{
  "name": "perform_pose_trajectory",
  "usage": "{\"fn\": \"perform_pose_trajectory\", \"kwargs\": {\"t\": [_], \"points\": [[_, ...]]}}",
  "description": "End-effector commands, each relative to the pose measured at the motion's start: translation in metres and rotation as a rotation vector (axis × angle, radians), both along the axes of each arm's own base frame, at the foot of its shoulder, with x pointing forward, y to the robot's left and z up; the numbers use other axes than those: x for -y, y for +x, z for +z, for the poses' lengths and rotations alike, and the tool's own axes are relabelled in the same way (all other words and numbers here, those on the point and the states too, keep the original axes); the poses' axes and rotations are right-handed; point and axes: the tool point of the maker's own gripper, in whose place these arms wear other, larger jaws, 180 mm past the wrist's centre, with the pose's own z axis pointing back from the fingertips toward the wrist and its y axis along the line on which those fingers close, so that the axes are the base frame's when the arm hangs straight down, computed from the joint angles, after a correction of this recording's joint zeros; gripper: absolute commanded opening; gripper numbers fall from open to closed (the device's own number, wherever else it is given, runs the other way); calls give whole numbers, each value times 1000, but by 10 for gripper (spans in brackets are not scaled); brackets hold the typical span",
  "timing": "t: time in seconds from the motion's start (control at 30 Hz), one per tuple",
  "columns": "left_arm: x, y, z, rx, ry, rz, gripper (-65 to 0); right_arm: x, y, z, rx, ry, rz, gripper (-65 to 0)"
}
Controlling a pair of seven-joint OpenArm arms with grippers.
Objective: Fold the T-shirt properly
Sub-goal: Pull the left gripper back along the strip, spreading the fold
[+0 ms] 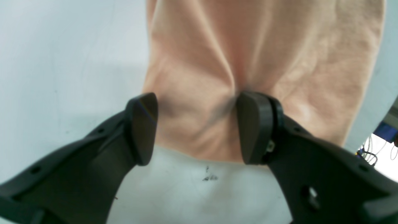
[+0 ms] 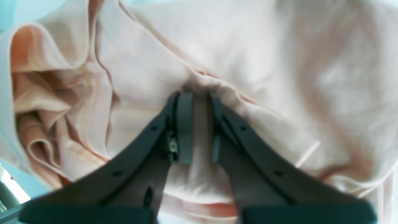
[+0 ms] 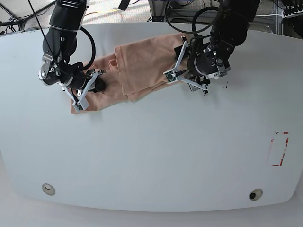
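The T-shirt [image 3: 137,71] lies bunched and partly folded on the white table [image 3: 151,156], toward its far side, between the two arms. The left claw [image 1: 197,127] is spread wide over the edge of the cloth – one pad [image 1: 143,127] sits at the fabric's side edge over bare table, the other [image 1: 253,127] hovers above the salmon fabric, where creases run out from its tip. Nothing is caught between them. The right claw [image 2: 199,124] has its fingers drawn close together, pinching a ridge of the shirt's fabric between the pads – folds gather just beyond its tips, and rumpled layers pile up to one side. A few small dark marks [image 1: 210,175] show on the table near the left claw
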Motion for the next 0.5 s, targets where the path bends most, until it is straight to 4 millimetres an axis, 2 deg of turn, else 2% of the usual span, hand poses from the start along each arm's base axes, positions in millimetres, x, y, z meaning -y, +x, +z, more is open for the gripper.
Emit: {"fn": "perform_pose_trajectory", "kwargs": {"t": [0.0, 0.07, 0.13, 0.2, 0.23, 0.33, 0.47], "points": [[-11, 12, -5, 0, 15, 27, -271, 4, 9, 11, 32, -8, 1, -564], [-22, 17, -10, -3, 30, 31, -271, 4, 13, 14, 34, -6, 3, -526], [-32, 27, -12, 12, 36, 30, -271, 8, 16, 21, 49, 34, -27, -441], [-42, 34, -12, 22, 50, 31, -271, 13, 19, 25, 62, 50, -51, -393], [-48, 38, -12, 28, 61, 33, -271, 16, 19, 25, 63, 51, -61, -385], [-66, 46, -9, 43, 99, 38, -271, 19, 20, 25, 63, 49, -71, -415], [-86, 61, 3, 85, 144, 40, -271, 21, 19, 14, 23, 71, -85, -433]]}}
